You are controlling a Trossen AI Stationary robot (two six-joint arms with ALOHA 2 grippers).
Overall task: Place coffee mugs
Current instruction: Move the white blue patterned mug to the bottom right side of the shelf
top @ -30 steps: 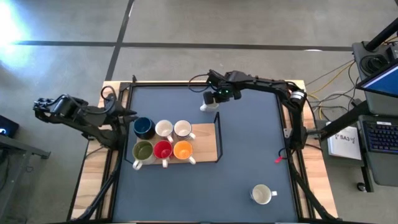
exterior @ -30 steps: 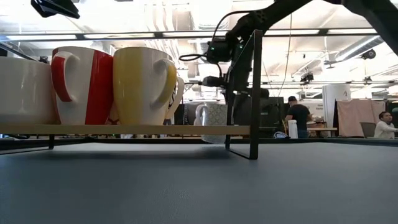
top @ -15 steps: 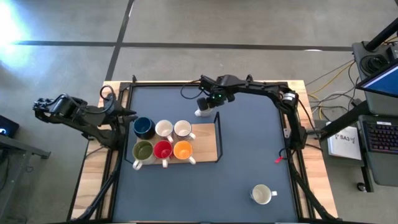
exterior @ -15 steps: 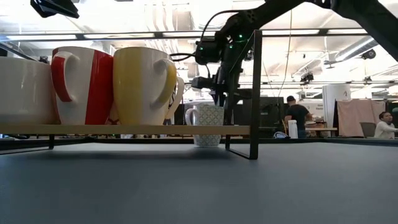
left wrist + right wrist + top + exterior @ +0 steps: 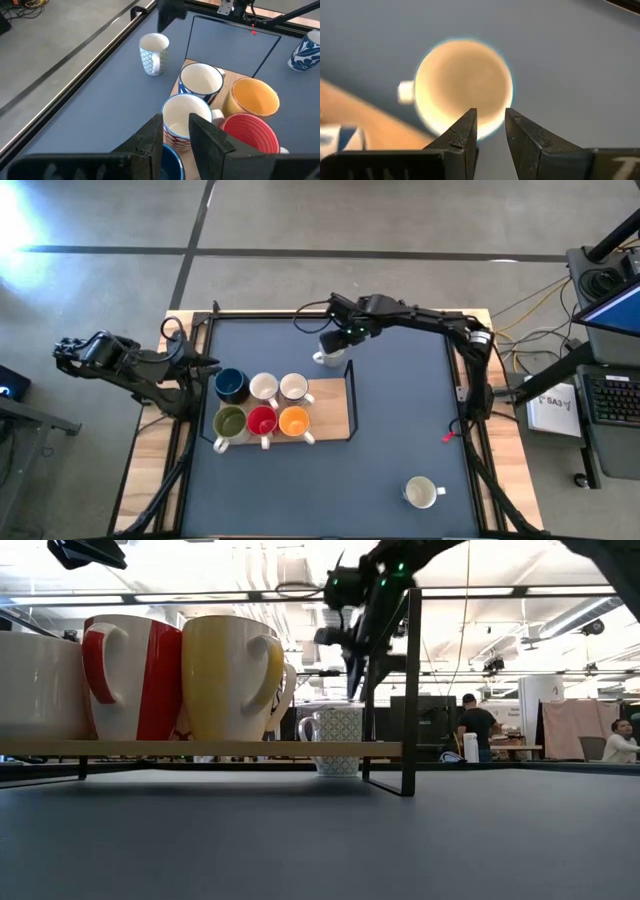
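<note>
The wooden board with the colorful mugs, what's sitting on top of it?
Six mugs stand on the wooden board: dark blue mug, two white mugs, olive green mug, red mug, orange mug. Under them, the board is partly hidden.

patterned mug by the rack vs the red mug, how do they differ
The patterned mug stands on the table mat beside the wooden tray; the red mug sits on the tray among other mugs. The patterned one is white with a blue lattice, the red one red and white outside. Both stand upright, with side handles.

Dark blue mug point(image 5: 231, 385), olive mug point(image 5: 230, 421), red mug point(image 5: 262, 420), orange mug point(image 5: 294, 420); white mug point(image 5: 153, 53) with blue lattice pattern; table point(image 5: 400, 410) slate blue.
</note>
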